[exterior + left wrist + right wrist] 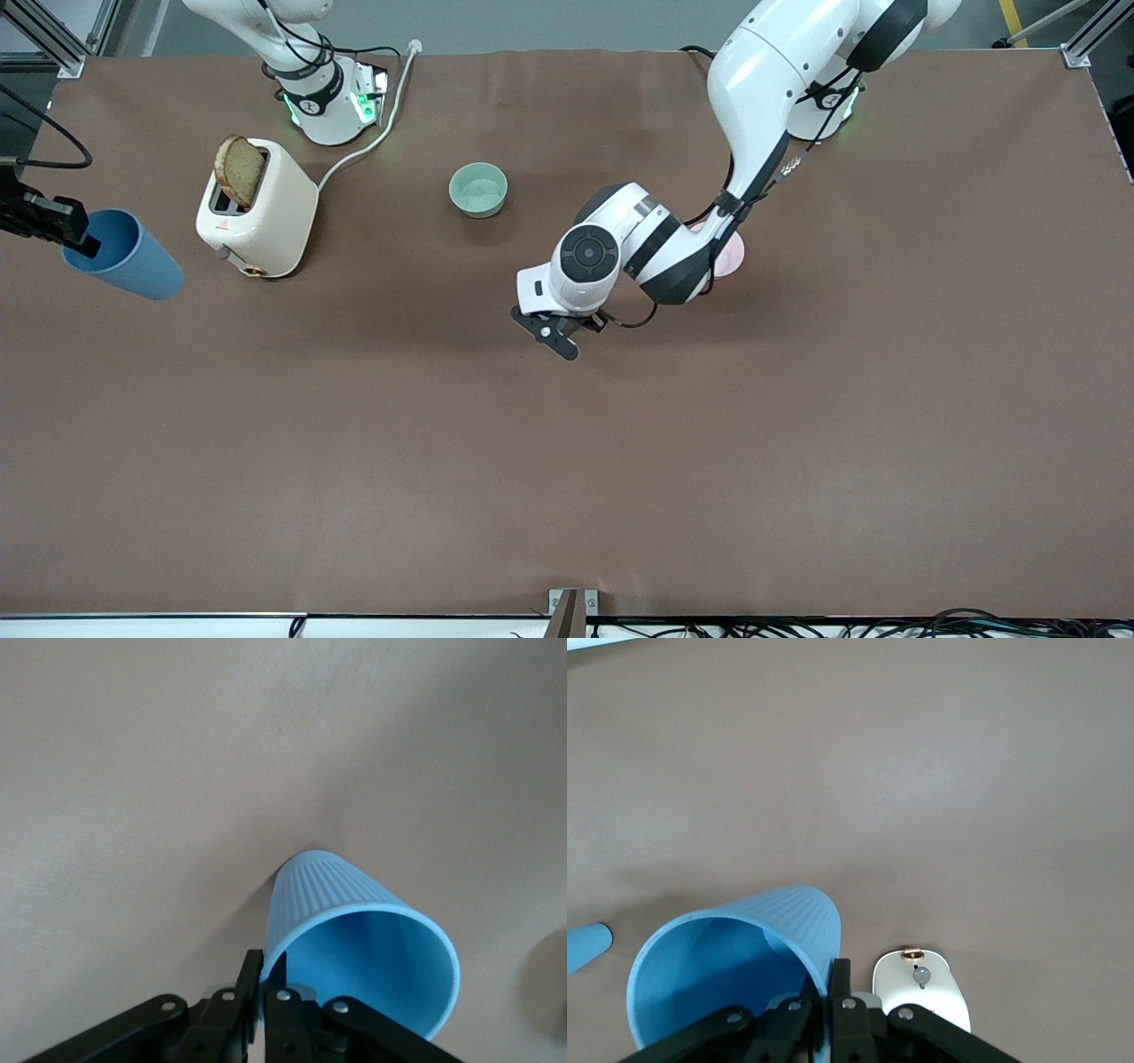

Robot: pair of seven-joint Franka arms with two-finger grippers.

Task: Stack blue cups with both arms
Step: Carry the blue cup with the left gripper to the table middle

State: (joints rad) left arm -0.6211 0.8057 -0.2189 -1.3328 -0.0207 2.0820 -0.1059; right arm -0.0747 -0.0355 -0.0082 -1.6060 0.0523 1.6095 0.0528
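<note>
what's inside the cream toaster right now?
A slice of brown toast stands tilted, sticking out of the top of the cream plastic toaster. Its lower end is hidden in the slot, and the interior cannot be seen.

A cream toaster (pixel 257 221) is standing on the brown worktop (pixel 567 461) toward the right arm's end, with a slice of brown bread (pixel 239 170) sticking up out of its slot. Its white cord (pixel 376 133) is running away from it, farther from the front camera. A pale green bowl (pixel 478 190) is sitting upright near the middle. A pink bowl (pixel 728 255) is lying toward the left arm's end, showing only partly.
</note>
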